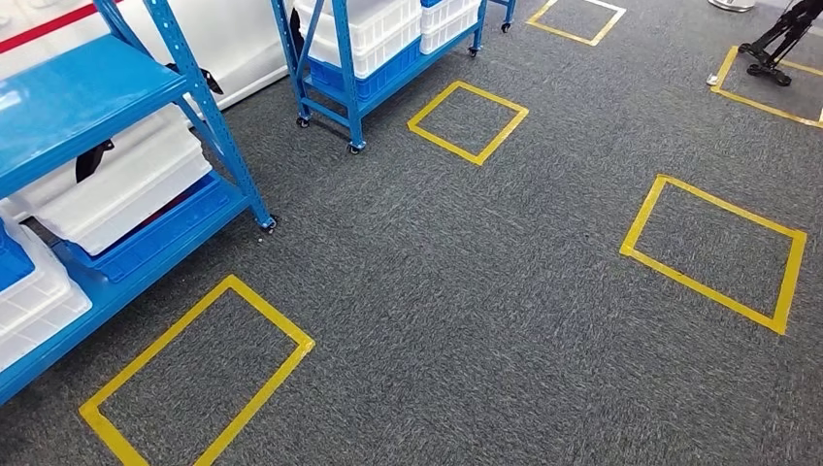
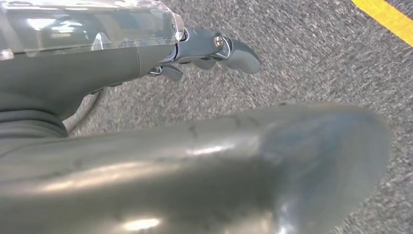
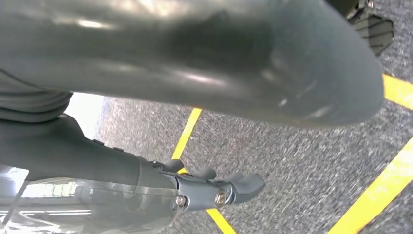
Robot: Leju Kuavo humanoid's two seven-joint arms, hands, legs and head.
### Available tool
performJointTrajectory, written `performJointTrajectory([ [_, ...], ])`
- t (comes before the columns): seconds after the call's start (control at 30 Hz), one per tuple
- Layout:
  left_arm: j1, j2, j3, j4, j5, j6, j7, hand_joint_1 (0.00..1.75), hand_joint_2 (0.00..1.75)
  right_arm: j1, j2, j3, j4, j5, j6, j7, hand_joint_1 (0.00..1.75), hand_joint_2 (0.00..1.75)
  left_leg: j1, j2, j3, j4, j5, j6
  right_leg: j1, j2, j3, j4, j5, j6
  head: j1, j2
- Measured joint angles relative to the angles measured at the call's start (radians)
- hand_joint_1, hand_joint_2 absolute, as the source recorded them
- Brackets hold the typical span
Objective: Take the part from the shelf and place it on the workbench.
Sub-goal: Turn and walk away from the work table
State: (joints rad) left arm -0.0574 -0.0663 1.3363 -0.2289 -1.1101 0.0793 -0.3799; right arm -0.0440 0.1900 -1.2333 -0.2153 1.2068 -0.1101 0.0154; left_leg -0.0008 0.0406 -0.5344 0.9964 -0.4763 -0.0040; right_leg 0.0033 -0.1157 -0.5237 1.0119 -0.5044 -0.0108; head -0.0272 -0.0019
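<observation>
The left hand (image 2: 214,48) is hanging over the grey carpet (image 1: 485,291), its dark fingers (image 2: 241,54) reaching out straight and spread, with nothing between them and the thick grey thumb (image 2: 272,161) that is looming blurred in the foreground of the left wrist view. The right hand (image 3: 214,187) is hanging the same way, its fingers (image 3: 248,184) lying extended and apart, holding nothing, with its thumb (image 3: 253,63) arching above them in the right wrist view. Beneath the right hand, yellow tape lines (image 3: 187,131) are crossing the carpet.

Further out, in the head view, a blue shelf (image 1: 87,97) is standing at the left, carrying white plastic bins (image 1: 116,184) stacked on a blue tray (image 1: 165,238) on its lower level. A second blue shelf (image 1: 349,87) on castors is standing behind it, loaded with more white bins (image 1: 374,29). Which bin is holding the part cannot be told; no part is showing plainly on either rack. Yellow tape rectangles (image 1: 194,379) are marking the floor beside the near shelf, and others (image 1: 718,252) are lying well apart to the right. A dark stand (image 1: 776,44) is sitting at the far right corner.
</observation>
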Motion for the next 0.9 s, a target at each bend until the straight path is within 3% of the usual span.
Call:
performJointTrajectory([
  [0.03,0.002,0.000,0.000,0.000,0.000,0.000,0.000,0.00,0.00,-0.002,0.000,0.000,0.000,0.001,0.000,0.000,0.00,0.00,0.002,-0.008,0.001,-0.005,0.004,0.005,-0.002,0.008,0.002,0.003,-0.004,0.006,0.000,0.000],
  [0.1,0.002,0.000,0.000,0.000,0.000,0.000,0.000,0.00,0.00,-0.003,0.000,0.000,0.000,0.001,0.001,0.001,0.00,0.00,0.008,-0.025,0.005,-0.014,0.014,0.017,-0.006,0.058,-0.020,0.056,-0.043,0.019,0.001,0.000],
  [0.17,-0.002,0.000,0.000,0.000,0.000,0.000,0.000,0.00,0.00,0.000,0.001,0.000,0.000,0.002,0.001,0.002,0.00,0.00,0.009,-0.043,0.002,-0.016,0.019,0.024,-0.012,0.105,-0.079,0.179,-0.110,0.027,0.002,0.000],
  [0.2,-0.003,0.000,0.000,0.000,0.000,0.001,0.000,0.00,0.00,0.001,0.001,0.000,0.001,0.003,0.001,0.002,0.00,0.00,0.009,-0.054,-0.001,-0.015,0.020,0.025,-0.014,0.111,-0.109,0.240,-0.133,0.029,0.002,0.000],
  [0.23,-0.003,0.001,0.000,0.000,-0.001,0.001,0.000,0.00,0.00,0.002,0.001,0.000,0.001,0.003,0.001,0.002,0.00,0.00,0.009,-0.066,-0.001,-0.014,0.020,0.025,-0.016,0.113,-0.128,0.276,-0.138,0.031,0.002,0.000],
  [0.27,-0.002,0.001,0.000,0.000,-0.001,0.001,0.000,0.00,0.00,0.003,0.001,0.000,0.001,0.004,0.001,0.003,0.00,0.00,0.010,-0.080,-0.001,-0.013,0.020,0.024,-0.019,0.114,-0.129,0.275,-0.121,0.032,0.002,0.000],
  [0.3,-0.001,0.001,0.000,0.000,-0.001,0.001,0.000,0.00,0.00,0.003,0.000,0.000,0.001,0.004,0.001,0.003,0.00,0.00,0.011,-0.094,0.000,-0.010,0.019,0.022,-0.022,0.118,-0.112,0.234,-0.087,0.033,0.002,0.000],
  [0.37,-0.001,0.000,0.000,0.000,-0.002,0.001,0.001,0.00,0.00,0.004,0.000,0.000,0.001,0.006,0.001,0.002,0.00,0.00,0.011,-0.121,-0.001,-0.003,0.016,0.014,-0.028,0.155,-0.053,0.100,-0.014,0.032,0.002,0.000],
  [0.4,-0.003,0.000,0.000,0.000,-0.002,0.001,0.001,0.00,0.00,0.005,0.000,0.000,0.001,0.007,0.000,0.001,0.00,0.00,0.011,-0.133,-0.004,0.000,0.015,0.007,-0.030,0.175,-0.032,0.051,0.004,0.031,0.002,0.000],
  [0.47,-0.003,-0.001,0.000,0.000,-0.002,0.001,0.000,0.00,0.00,0.004,0.000,0.000,0.001,0.009,0.000,-0.001,0.00,0.00,0.013,-0.153,-0.012,0.003,0.016,-0.008,-0.028,0.194,-0.020,0.018,0.006,0.024,0.002,0.000],
  [0.53,0.000,0.000,0.001,0.000,-0.004,0.001,0.000,0.00,0.00,0.001,0.001,0.000,0.001,0.011,0.000,-0.004,0.00,0.00,0.016,-0.163,-0.019,0.003,0.018,-0.021,-0.027,0.170,-0.019,0.012,0.010,0.012,0.002,0.000],
  [0.6,0.001,0.000,0.001,0.000,-0.005,0.001,0.000,0.00,0.00,0.001,0.001,0.000,0.001,0.013,-0.001,-0.006,0.00,0.00,0.016,-0.119,-0.040,0.044,-0.011,-0.030,-0.028,0.144,-0.016,0.004,0.014,-0.004,-0.001,0.000],
  [0.67,-0.002,-0.001,0.001,0.000,-0.006,0.000,0.000,0.00,0.00,0.004,0.002,0.000,0.001,0.014,-0.001,-0.007,0.00,0.00,0.015,-0.065,-0.095,0.164,-0.078,-0.035,-0.022,0.115,-0.016,0.002,0.013,-0.015,-0.004,0.000],
  [0.7,-0.003,-0.002,0.001,0.000,-0.006,0.000,0.000,0.00,0.00,0.006,0.002,0.000,0.001,0.014,-0.001,-0.007,0.00,0.00,0.016,-0.055,-0.128,0.232,-0.108,-0.037,-0.018,0.098,-0.017,0.003,0.012,-0.018,-0.004,0.000],
  [0.73,-0.003,-0.003,0.001,0.000,-0.006,0.000,0.001,0.00,0.00,0.007,0.002,0.000,0.001,0.015,-0.001,-0.006,0.00,0.00,0.017,-0.052,-0.149,0.280,-0.123,-0.039,-0.015,0.083,-0.017,0.004,0.011,-0.019,-0.004,0.000],
  [0.77,-0.001,-0.003,0.001,0.000,-0.006,0.000,0.001,0.00,0.00,0.007,0.002,-0.001,0.001,0.015,-0.002,-0.006,0.00,0.00,0.017,-0.049,-0.152,0.291,-0.117,-0.040,-0.013,0.069,-0.018,0.006,0.009,-0.020,-0.004,0.000],
  [0.8,0.000,-0.003,0.001,0.000,-0.006,0.000,0.002,0.00,0.00,0.006,0.002,-0.001,0.001,0.016,-0.002,-0.006,0.00,0.00,0.017,-0.045,-0.134,0.261,-0.094,-0.039,-0.012,0.057,-0.018,0.008,0.008,-0.020,-0.004,0.000],
  [0.9,-0.001,-0.003,0.002,0.000,-0.006,0.000,0.003,0.00,0.00,0.004,0.002,0.000,0.001,0.019,-0.005,-0.003,0.00,0.00,0.011,0.000,-0.030,0.065,-0.014,-0.026,-0.009,0.026,-0.013,0.013,0.000,-0.011,-0.003,0.000],
])
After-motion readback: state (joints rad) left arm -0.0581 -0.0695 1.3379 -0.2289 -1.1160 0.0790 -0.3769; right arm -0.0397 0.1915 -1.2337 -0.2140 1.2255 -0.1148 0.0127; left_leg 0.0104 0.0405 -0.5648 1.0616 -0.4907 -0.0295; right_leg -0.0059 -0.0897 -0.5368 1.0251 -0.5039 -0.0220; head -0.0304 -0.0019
